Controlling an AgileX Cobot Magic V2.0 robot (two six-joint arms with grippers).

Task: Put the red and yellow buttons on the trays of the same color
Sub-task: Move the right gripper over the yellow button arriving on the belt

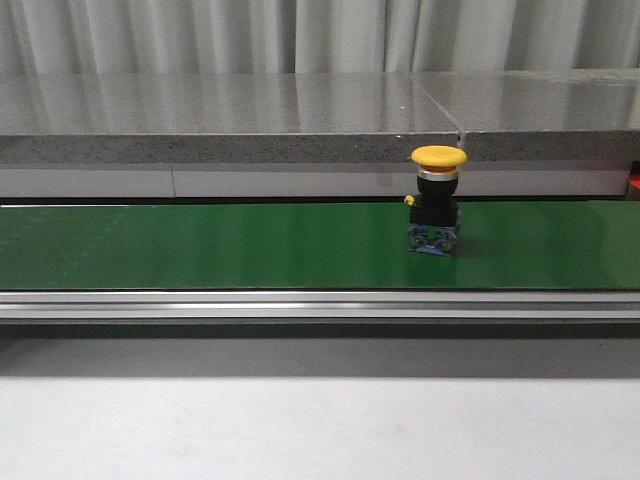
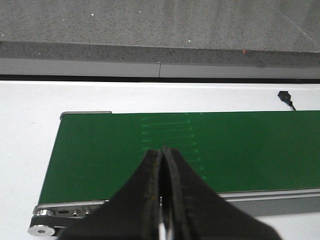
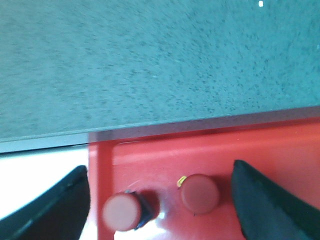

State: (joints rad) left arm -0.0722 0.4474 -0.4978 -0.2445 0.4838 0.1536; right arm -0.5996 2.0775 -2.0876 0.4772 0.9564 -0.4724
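A yellow mushroom-head button (image 1: 438, 198) on a black and blue base stands upright on the green conveyor belt (image 1: 200, 245), right of centre. Neither gripper shows in the front view. My left gripper (image 2: 161, 150) is shut and empty above the belt's left end (image 2: 100, 150). My right gripper (image 3: 160, 200) is open above the red tray (image 3: 210, 150). Two red buttons stand in that tray between the fingers: one (image 3: 199, 193) further in, one (image 3: 122, 212) at the tray's edge. No yellow tray is in view.
A grey stone-like ledge (image 1: 220, 115) runs behind the belt. A metal rail (image 1: 300, 305) borders the belt's front edge, with white table (image 1: 300, 430) before it. A small black cable end (image 2: 285, 95) lies on the table beyond the belt.
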